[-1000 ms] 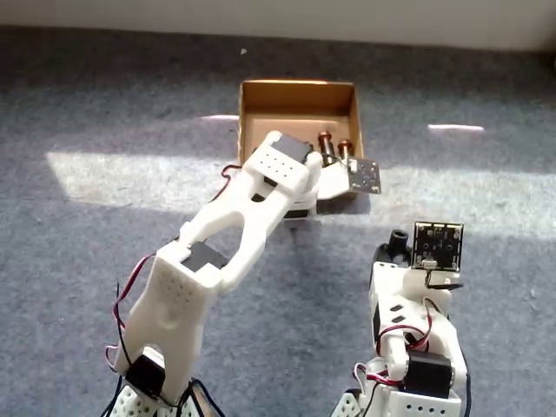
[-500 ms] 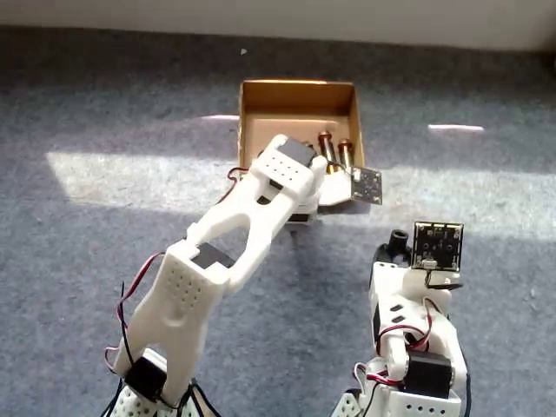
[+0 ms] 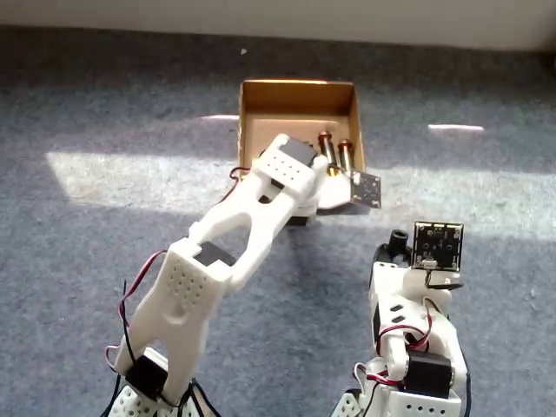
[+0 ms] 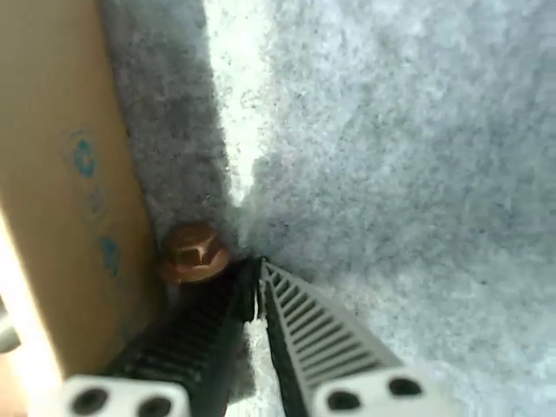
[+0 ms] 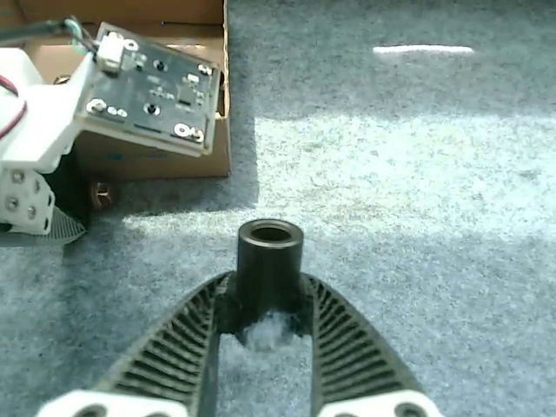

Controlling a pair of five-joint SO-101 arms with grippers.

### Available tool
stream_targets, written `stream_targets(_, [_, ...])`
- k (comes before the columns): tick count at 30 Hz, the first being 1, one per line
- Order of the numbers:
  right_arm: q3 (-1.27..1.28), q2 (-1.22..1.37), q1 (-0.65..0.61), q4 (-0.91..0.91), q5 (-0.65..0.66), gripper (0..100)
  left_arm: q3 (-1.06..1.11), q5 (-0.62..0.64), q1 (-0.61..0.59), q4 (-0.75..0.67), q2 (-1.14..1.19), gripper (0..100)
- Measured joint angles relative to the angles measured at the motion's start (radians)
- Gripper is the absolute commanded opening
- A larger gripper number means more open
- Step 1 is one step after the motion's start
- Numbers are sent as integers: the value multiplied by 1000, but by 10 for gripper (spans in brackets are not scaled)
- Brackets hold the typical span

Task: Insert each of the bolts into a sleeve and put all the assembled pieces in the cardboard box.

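A copper-headed bolt point(image 4: 193, 253) lies on the carpet against the outer front wall of the cardboard box point(image 4: 61, 174). My left gripper point(image 4: 257, 276) is down on the carpet right beside it, shut, with the bolt outside the black finger. In the right wrist view the same bolt point(image 5: 100, 194) shows next to the left gripper point(image 5: 76, 215). My right gripper point(image 5: 268, 294) is shut on an upright black sleeve point(image 5: 270, 250), held low over the carpet to the right of the box point(image 3: 295, 83). Three assembled pieces point(image 3: 335, 149) lie inside the box.
The left arm point(image 3: 261, 208) stretches over the box's front edge, its camera board point(image 3: 367, 188) at the box's front right corner. Grey carpet point(image 3: 486, 217) lies open on both sides of the box, with a sunlit band across it.
The left arm's wrist has shifted slightly towards the near right along the box's front wall. The right arm has kept still with the sleeve.
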Motion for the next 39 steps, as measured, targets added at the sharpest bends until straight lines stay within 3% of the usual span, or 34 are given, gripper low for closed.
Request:
stream_targets(12, [0,0,0,0,0,6,3,75,-20,60,-86,40])
stream_targets(17, [0,0,0,0,0,6,5,155,-28,18,-86,146])
stream_targets(36, [0,0,0,0,0,6,2,170,-26,-137,6,146])
stream_targets(39, [0,0,0,0,0,6,2,170,-23,-137,9,107])
